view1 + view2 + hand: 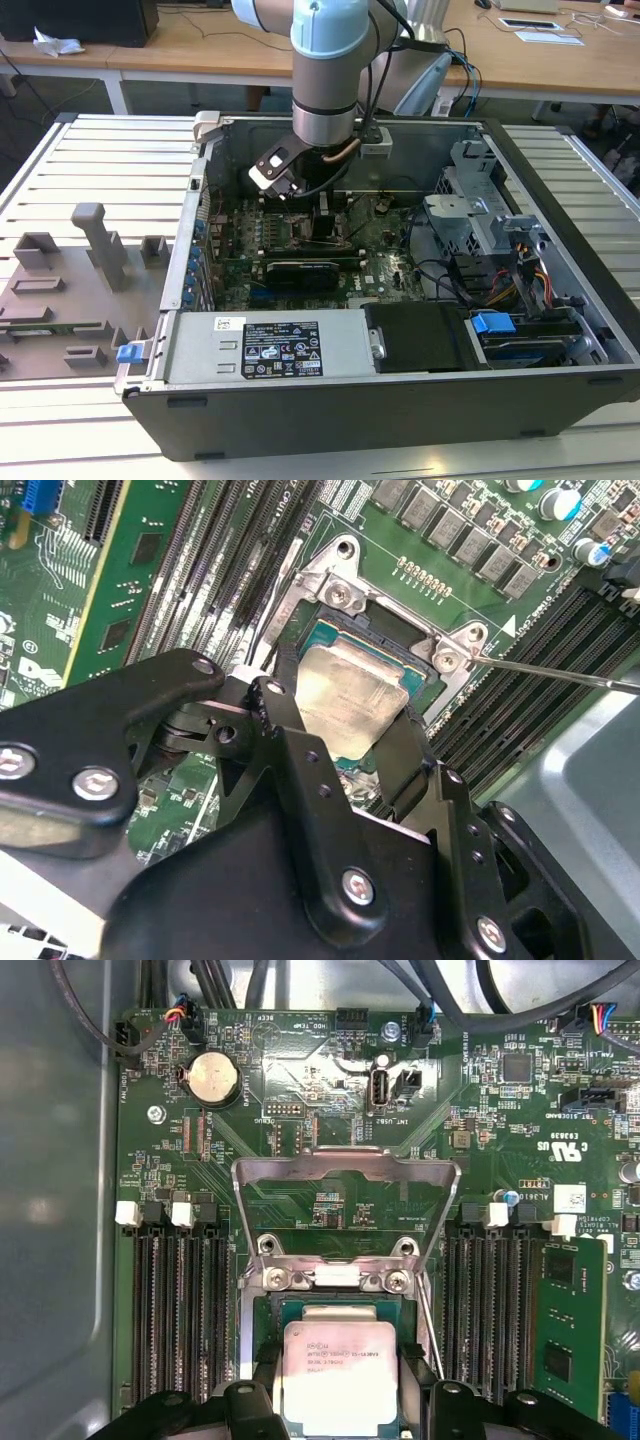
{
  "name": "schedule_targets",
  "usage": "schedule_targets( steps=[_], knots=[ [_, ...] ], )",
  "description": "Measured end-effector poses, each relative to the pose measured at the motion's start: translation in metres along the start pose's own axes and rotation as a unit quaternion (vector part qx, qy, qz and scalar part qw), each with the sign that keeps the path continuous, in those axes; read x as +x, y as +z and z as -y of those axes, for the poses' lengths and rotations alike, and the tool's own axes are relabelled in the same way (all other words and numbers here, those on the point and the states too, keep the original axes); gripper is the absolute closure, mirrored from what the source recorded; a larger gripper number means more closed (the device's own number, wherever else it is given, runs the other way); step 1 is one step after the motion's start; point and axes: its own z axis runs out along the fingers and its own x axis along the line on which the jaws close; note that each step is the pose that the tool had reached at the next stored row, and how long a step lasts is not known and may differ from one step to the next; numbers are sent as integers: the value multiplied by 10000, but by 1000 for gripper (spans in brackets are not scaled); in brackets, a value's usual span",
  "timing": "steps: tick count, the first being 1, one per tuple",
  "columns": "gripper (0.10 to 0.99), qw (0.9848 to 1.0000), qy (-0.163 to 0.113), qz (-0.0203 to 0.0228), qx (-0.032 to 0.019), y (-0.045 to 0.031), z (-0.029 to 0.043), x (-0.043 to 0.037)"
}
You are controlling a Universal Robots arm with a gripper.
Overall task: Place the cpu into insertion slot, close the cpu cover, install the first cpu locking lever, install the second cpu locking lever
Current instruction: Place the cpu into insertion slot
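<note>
The claw (340, 1357) is clamping the cpu (340, 1380) by two opposite edges, right over the insertion slot (330, 1305). If the chip is going down tilted or off-square, it is likely risking bent socket pins. Just beyond the claw, the cpu cover (345, 1163) is standing open. The green motherboard (300, 1080) is lying all around the claw. Farther out, the computer case (300, 415) is sitting on a slatted table (90, 160), with wooden desks (200, 45) beyond.

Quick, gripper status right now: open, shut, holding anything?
Gripper: jaws closed on the small square silver-grey cpu, one jaw against each side of it.
</note>
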Motion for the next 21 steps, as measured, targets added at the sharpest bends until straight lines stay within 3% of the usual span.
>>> schedule_targets(
  steps=[2,21],
  knots=[
    [471,10000,0,0,0,1,0,0],
    [471,10000,0,0,0,4,44,31]
  ],
)
